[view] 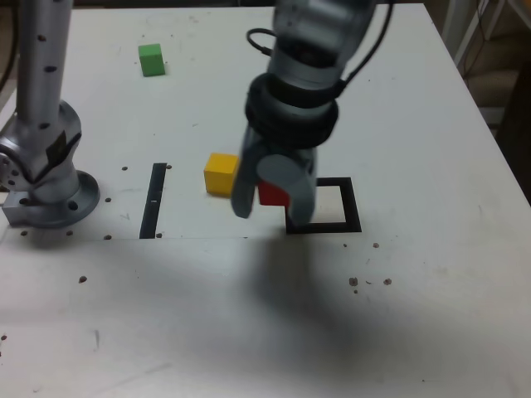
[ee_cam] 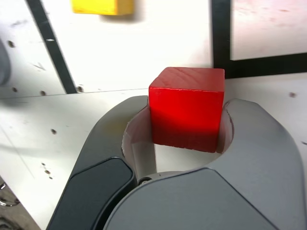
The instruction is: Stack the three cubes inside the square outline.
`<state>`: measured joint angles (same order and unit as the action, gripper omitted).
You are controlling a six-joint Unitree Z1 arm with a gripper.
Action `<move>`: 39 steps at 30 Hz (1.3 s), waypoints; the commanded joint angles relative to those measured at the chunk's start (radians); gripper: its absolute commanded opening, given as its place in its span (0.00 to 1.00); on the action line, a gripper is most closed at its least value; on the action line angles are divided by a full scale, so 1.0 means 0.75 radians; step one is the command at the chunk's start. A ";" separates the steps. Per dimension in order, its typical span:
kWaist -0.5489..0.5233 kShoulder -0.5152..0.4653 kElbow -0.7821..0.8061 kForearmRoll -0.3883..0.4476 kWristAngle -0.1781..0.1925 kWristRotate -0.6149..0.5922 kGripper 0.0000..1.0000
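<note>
The red cube point(ee_cam: 187, 108) sits square between the jaws of the claw point(view: 272, 192), its faces roughly parallel to the square outline point(view: 332, 224); being a cube, it has no long axis. The claw is clamped on it, both jaws touching its sides. In the exterior view it is at the outline's left edge. The yellow cube point(view: 221, 174) lies just left; the green cube point(view: 151, 60) is well apart on the desk point(view: 415, 315), which is bare towards the exterior view's right.
</note>
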<state>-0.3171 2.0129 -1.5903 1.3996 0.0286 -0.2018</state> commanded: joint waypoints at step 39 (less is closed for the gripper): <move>0.214 0.259 -0.123 -0.085 -0.005 0.206 0.30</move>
<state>-0.1580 2.1996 -1.6754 1.3395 0.0250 -0.0498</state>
